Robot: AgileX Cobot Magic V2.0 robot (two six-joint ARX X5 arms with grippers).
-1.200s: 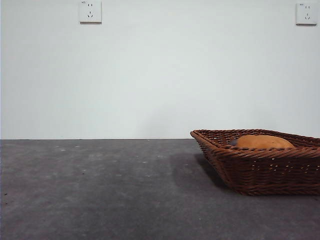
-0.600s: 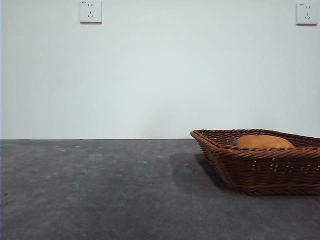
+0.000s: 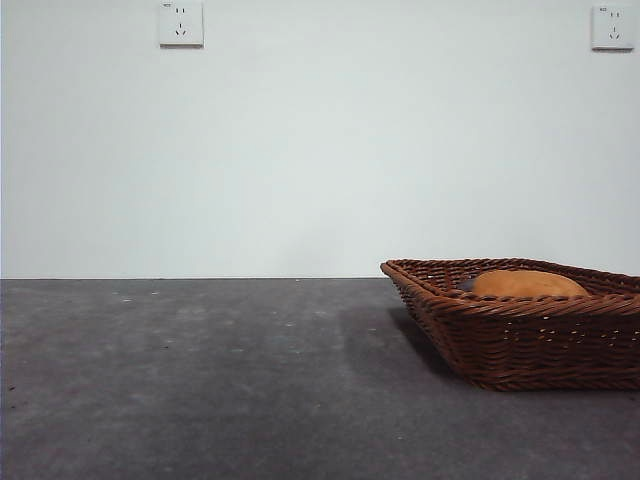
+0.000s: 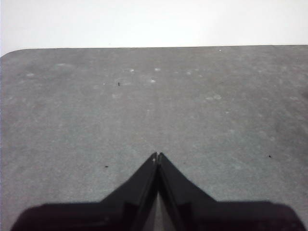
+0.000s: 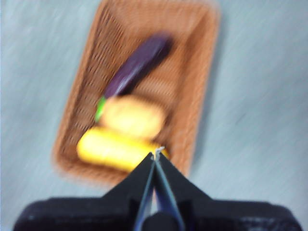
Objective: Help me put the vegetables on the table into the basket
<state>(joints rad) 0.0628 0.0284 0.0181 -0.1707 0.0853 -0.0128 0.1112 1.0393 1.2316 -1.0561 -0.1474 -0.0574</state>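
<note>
The brown wicker basket (image 3: 520,325) stands on the dark grey table (image 3: 200,380) at the right of the front view. The right wrist view looks down into the basket (image 5: 192,57): the purple eggplant (image 5: 137,65), the orange-brown potato (image 5: 132,117) and the yellow corn cob (image 5: 113,149) all lie inside it. From the front only the potato (image 3: 528,284) rises over the rim. My right gripper (image 5: 156,155) hangs shut above the basket's rim near the corn, holding nothing. My left gripper (image 4: 157,156) is shut over bare table, away from the basket.
A white wall with two power sockets (image 3: 181,23) stands behind the table. The table's far edge (image 4: 144,48) shows in the left wrist view.
</note>
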